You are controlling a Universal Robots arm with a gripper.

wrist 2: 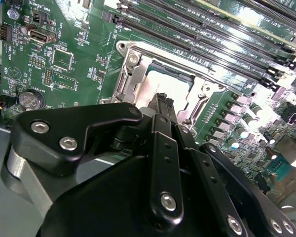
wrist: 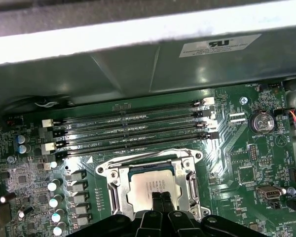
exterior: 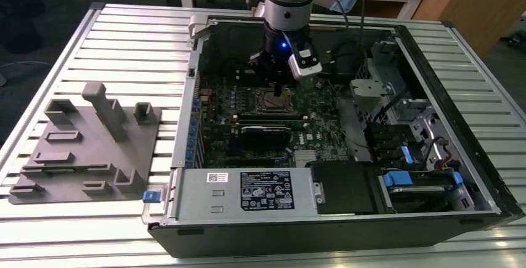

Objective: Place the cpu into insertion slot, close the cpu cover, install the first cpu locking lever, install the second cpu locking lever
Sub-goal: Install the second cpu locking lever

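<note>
gripper (wrist: 161,200), fingers drawn together with nothing visible between them, stands directly over the insertion slot (exterior: 274,100) inside an open computer case (exterior: 329,228), seen in the exterior view. in the first wrist view the cpu (wrist: 148,185) sits in the slot, its dull silvery top showing through the window of the cpu cover (wrist: 190,180), which lies flat around the chip. the black fingertips (wrist: 157,198) meet at the edge of the chip's top; whether they touch it cannot be told. in the second wrist view the gripper (wrist 2: 163,101) points down at the same spot, with the cpu (wrist 2: 145,96) and the cover's frame (wrist 2: 126,81) just beyond its tip. long narrow memory slots (wrist: 133,131) run just beside the insertion slot, and a coin battery (wrist: 262,122) sits near it on the green board. a grey fixture block (exterior: 82,145) rests on the slatted table (exterior: 140,40), outside the case and well apart from the slot.
</note>
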